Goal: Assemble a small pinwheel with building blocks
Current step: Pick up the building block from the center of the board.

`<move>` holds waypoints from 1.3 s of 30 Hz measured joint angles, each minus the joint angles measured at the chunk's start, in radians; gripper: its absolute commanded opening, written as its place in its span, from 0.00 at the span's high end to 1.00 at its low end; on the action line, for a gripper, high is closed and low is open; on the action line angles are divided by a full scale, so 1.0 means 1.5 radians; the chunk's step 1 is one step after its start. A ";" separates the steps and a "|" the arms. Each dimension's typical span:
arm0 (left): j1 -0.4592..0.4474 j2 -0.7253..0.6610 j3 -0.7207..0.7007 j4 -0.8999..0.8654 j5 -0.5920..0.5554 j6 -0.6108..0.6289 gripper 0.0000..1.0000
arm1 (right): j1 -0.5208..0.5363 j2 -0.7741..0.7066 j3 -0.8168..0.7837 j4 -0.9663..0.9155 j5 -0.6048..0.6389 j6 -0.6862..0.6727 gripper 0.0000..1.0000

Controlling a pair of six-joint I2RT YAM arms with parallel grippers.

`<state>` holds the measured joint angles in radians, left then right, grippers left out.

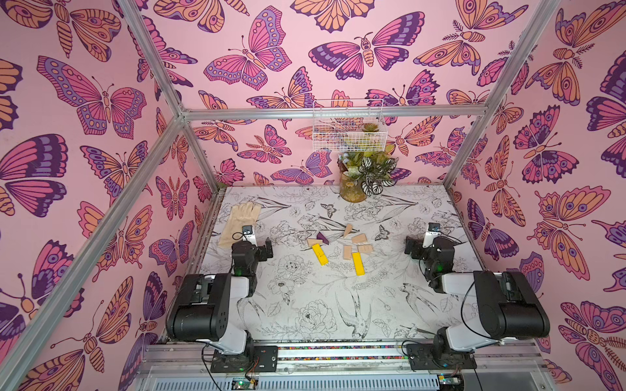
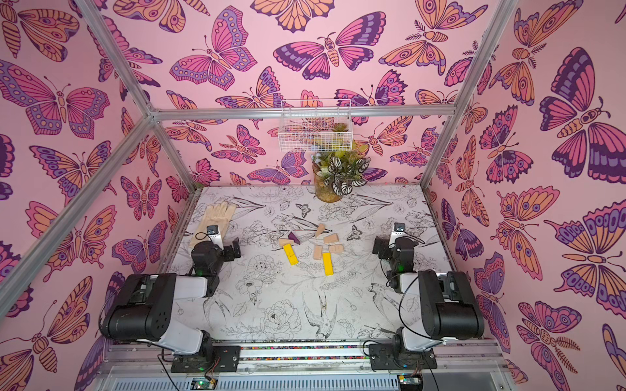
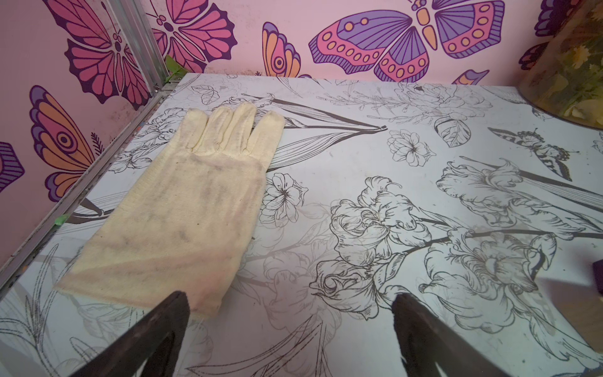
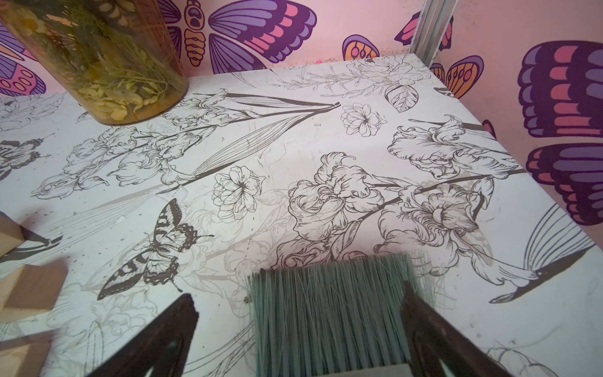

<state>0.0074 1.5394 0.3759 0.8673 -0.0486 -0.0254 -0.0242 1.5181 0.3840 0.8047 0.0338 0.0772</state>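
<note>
Wooden building blocks (image 1: pixel 347 252) lie loose mid-worktop (image 1: pixel 305 298), between your two arms. They are all flat on the surface, with no pinwheel shape formed.

- **Blocks:** The left yellow bar (image 1: pixel 319 254) has its far end against a beige piece (image 1: pixel 312 242), and the purple wedge (image 1: pixel 322 237) is just beside that. The right yellow bar (image 1: pixel 357 263) lies next to the beige rectangles, and a beige wedge (image 1: pixel 348 230) is farthest back.
- **Left tool (image 3: pixel 290 295):** The jaws are spread wide with nothing in them, over bare worktop. The cuff of the cream glove (image 3: pixel 182 209) is just beside one finger.
- **Right tool (image 4: pixel 298 290):** The jaws are spread wide too. Teal brush bristles (image 4: pixel 329 310) sit between the fingers, with a clear gap on one side. The other finger overlaps the bristles, and you can't tell whether they touch.

Both tools are well apart from the blocks. A glass jar of plants (image 1: pixel 354 193) stands at the far edge.
</note>
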 measured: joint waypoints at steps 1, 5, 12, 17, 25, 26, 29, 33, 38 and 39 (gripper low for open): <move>0.000 0.000 0.000 0.000 0.000 0.000 0.00 | 0.000 0.000 0.000 0.000 0.000 0.000 0.01; 0.000 0.000 0.000 0.000 0.000 0.000 0.00 | 0.000 0.000 0.000 0.000 0.000 0.000 0.01; 0.000 -0.009 0.000 -0.009 0.000 0.000 0.00 | 0.023 -0.040 0.043 -0.105 -0.003 -0.018 0.05; 0.000 -0.136 0.029 -0.163 0.001 -0.013 0.00 | 0.100 -0.115 0.164 -0.290 -0.039 -0.051 0.05; -0.014 -0.326 0.061 -0.353 0.021 -0.065 0.00 | 0.289 -0.079 0.323 -0.547 -0.115 -0.131 0.06; -0.017 -0.337 0.062 -0.379 0.028 -0.075 0.00 | 0.311 -0.056 0.351 -0.583 -0.119 -0.147 0.07; -0.022 -0.354 0.068 -0.447 0.049 -0.103 0.00 | 0.356 0.016 0.430 -0.671 -0.126 -0.186 0.08; -0.029 -0.358 0.097 -0.524 0.090 -0.144 0.00 | 0.386 0.121 0.519 -0.770 -0.126 -0.230 0.10; -0.054 -0.363 0.117 -0.572 0.142 -0.185 0.00 | 0.407 0.230 0.598 -0.867 -0.111 -0.272 0.10; -0.060 -0.366 0.117 -0.580 0.148 -0.191 0.00 | 0.409 0.242 0.607 -0.878 -0.109 -0.278 0.10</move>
<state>-0.0830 0.9905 0.5510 -0.0025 0.1738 -0.3115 0.5888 1.8816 1.2942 -0.5125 -0.1303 -0.3401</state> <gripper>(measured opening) 0.999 0.898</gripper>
